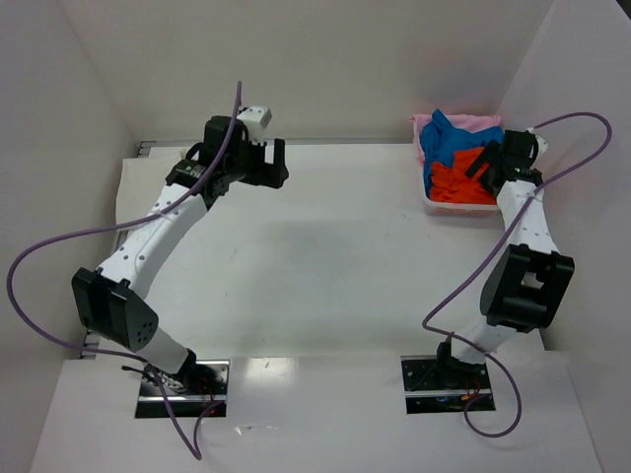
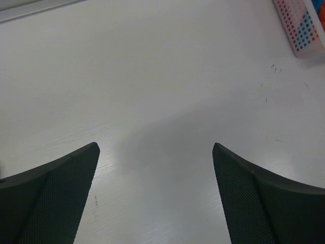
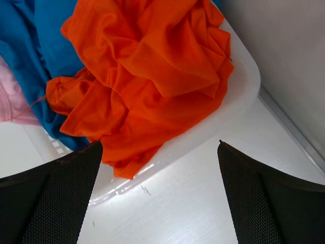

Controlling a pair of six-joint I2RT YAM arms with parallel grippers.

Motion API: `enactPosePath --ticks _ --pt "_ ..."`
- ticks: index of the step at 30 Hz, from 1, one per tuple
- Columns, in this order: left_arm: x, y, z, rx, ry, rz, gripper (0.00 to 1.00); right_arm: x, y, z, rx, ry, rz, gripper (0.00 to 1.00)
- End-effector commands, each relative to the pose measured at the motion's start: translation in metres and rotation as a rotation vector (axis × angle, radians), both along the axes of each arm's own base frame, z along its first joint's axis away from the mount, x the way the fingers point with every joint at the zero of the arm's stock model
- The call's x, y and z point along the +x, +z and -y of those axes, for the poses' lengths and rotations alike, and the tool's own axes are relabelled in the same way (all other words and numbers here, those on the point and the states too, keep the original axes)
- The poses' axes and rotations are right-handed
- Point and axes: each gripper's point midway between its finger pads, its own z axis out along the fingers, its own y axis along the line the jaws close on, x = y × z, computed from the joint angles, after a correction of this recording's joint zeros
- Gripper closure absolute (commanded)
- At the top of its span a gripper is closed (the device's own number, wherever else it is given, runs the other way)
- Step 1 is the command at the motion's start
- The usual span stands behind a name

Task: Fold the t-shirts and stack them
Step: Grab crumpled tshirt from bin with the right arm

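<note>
Black fingers of the right gripper (image 3: 159,147) are standing wide apart and holding nothing. They are hanging just over the near rim of the basket (image 3: 244,86). I think they are spread like this so they can come down on the orange shirt (image 3: 147,66). That shirt is lying crumpled on top of the pile, filling the top middle of the right wrist view, so it is looking like the easiest one to grab. The blue shirt (image 3: 30,46) is peeking out at the upper left, partly under the orange one. A bit of the pink shirt (image 3: 9,104) is showing at the left edge. A white shirt is lying folded at the left end of the table.

The left gripper (image 2: 155,147) is wide apart too, and empty. It is hovering over the bare table (image 2: 152,76), well apart from the basket, maybe so it is staying out of the way.

In the top view the basket is sitting in the upper right corner, tight against the right wall (image 1: 582,118) and close to the back wall (image 1: 325,69). So the open room for pulling a shirt out is lying toward the middle of the picture. The basket rim is looking like a spot where cloth could snag.
</note>
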Motion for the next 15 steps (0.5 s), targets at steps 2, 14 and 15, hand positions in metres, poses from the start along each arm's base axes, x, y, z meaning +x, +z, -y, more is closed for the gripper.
enactPosePath --ticks 2,14,15 --pt "-0.008 0.011 -0.01 -0.001 0.04 0.036 0.0 0.026 -0.029 0.003 0.002 0.043 -0.003 0.0" --pt "-0.02 -0.003 -0.023 0.03 0.077 0.018 0.0 0.063 -0.085 0.013 0.052 0.048 -0.073 0.09" --pt "-0.021 -0.006 -0.023 0.032 0.077 0.013 0.0 0.064 -0.087 0.014 0.053 0.048 -0.075 0.13"
